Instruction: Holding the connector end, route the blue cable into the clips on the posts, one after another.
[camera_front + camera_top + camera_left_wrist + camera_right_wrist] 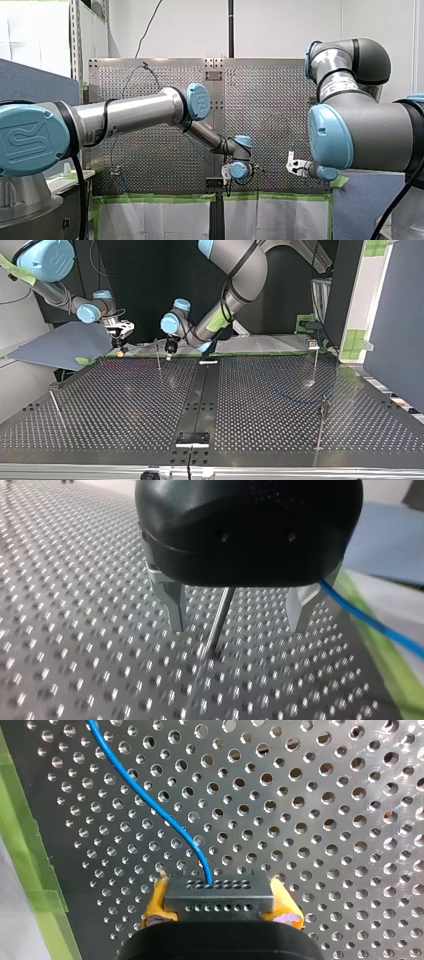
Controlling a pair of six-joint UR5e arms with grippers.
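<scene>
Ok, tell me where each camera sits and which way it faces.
Front view: behind the arms, looking over the table; left arm at left, right arm at right.
Top view: across the table, facing the arms; sides crossed, left gripper right of right gripper.
Left wrist view: on my left wrist, looking past open metal fingers at a post.
Right wrist view: on my right wrist, looking past yellow pads shut on the connector.
Shared: both wrist views show the blue cable.

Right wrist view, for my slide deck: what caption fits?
Yellow-padded fingers clamp the dark connector, its blue cable curving away over the perforated table.
</scene>
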